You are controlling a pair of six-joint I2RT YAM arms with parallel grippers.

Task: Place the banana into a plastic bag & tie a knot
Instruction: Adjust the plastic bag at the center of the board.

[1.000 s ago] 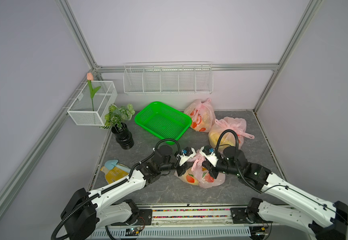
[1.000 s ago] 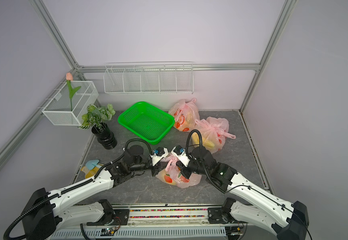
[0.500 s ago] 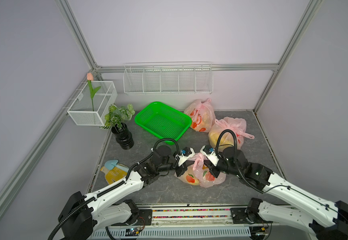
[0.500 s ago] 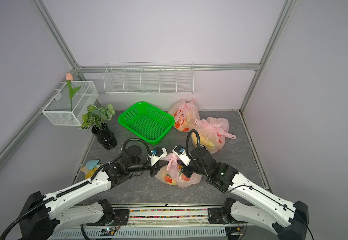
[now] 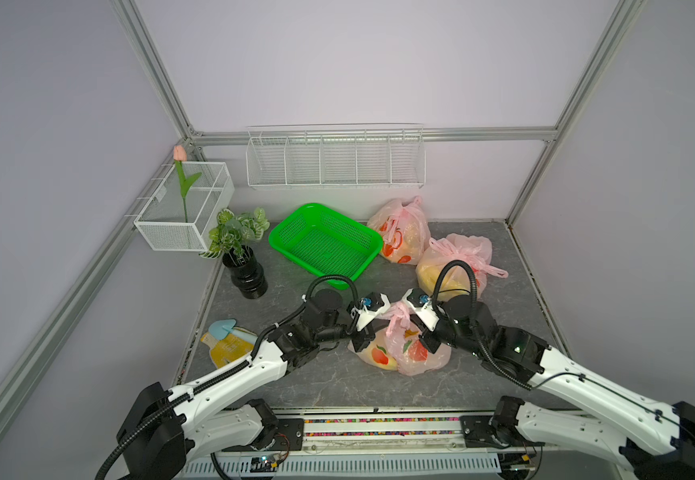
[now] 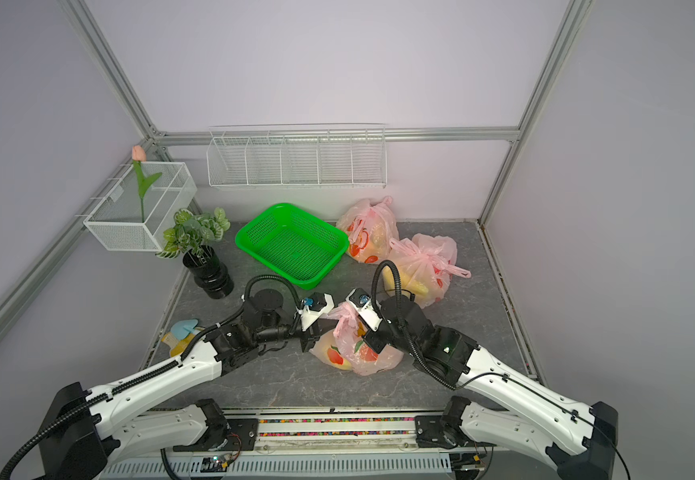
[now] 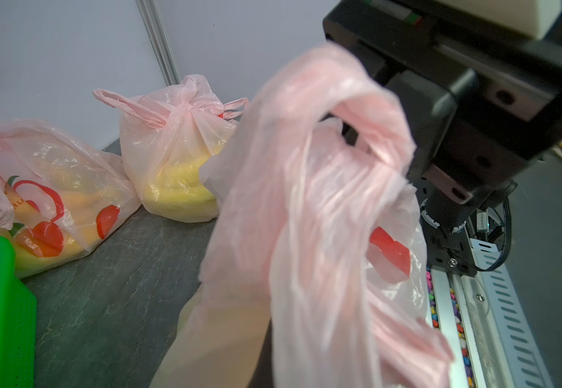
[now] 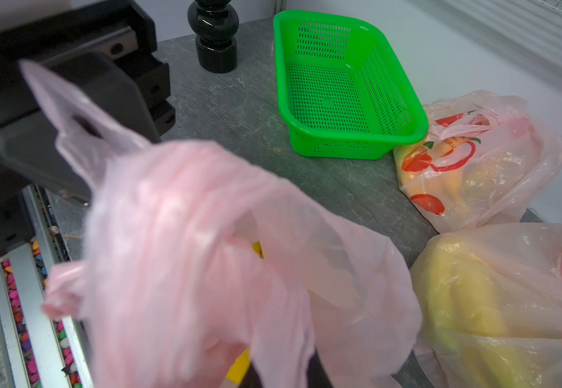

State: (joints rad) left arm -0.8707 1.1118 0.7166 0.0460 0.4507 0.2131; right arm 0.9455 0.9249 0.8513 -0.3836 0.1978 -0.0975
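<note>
- Plastic bag [image 5: 404, 351]: thin pink film printed with fruit, resting on the grey tabletop [image 5: 296, 374] just in front of the green basket [image 5: 325, 245], on the side nearer the robot's base.
- Banana [image 6: 331, 347]: shows as a pale yellow shape through the film low in the bag, so the loading step looks done and the knot is what remains.
- Handling, as a judgement: the film is soft, light and slippery and will crumple or slide rather than hold a shape. The banana gives the only weight and anchors the bottom. The best hold is on the two handle loops [image 5: 400, 313] bunched at the top, not on the belly.
- Left gripper [image 5: 363, 334]: at the bag's top left, in front of the basket's near corner, arm stretched low and forward. Its jaws are together, and the left wrist view shows pink film running straight into them.
- Right gripper [image 5: 425, 337]: mirrors it at the bag's top right, farther from the basket. Its jaws are likewise pinched together on handle film, with the tips hidden by plastic.
</note>
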